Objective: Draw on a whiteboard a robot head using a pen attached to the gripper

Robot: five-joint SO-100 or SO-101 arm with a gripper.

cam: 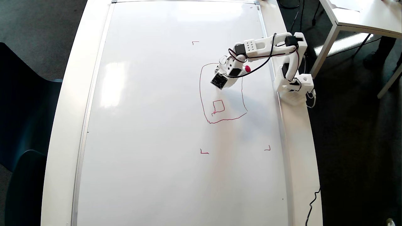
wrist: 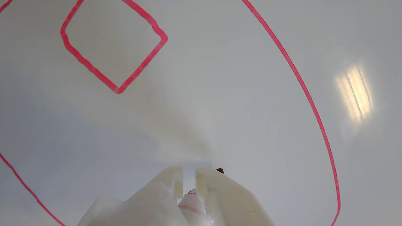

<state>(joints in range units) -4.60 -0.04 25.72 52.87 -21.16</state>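
Note:
The whiteboard (cam: 150, 125) lies flat and fills most of the overhead view. The robot head (cam: 203, 94) is a red rounded outline with one small square (cam: 218, 106) inside it. My gripper (cam: 227, 84) hangs over the upper part of the outline, shut on the pen (cam: 247, 68), whose red end sticks out to the right. In the wrist view the two white fingers (wrist: 216, 188) clamp the pen barrel (wrist: 192, 204), its dark red tip (wrist: 220, 170) sits at the board (wrist: 220, 94), and the square (wrist: 75, 53) lies ahead at upper left.
Tiny red corner marks (cam: 195, 42) (cam: 204, 152) (cam: 267, 148) sit around the drawing. The arm's base (cam: 293, 84) is clamped at the board's right edge. A second white table (cam: 361, 15) stands at top right. A dark chair (cam: 22, 125) is at the left.

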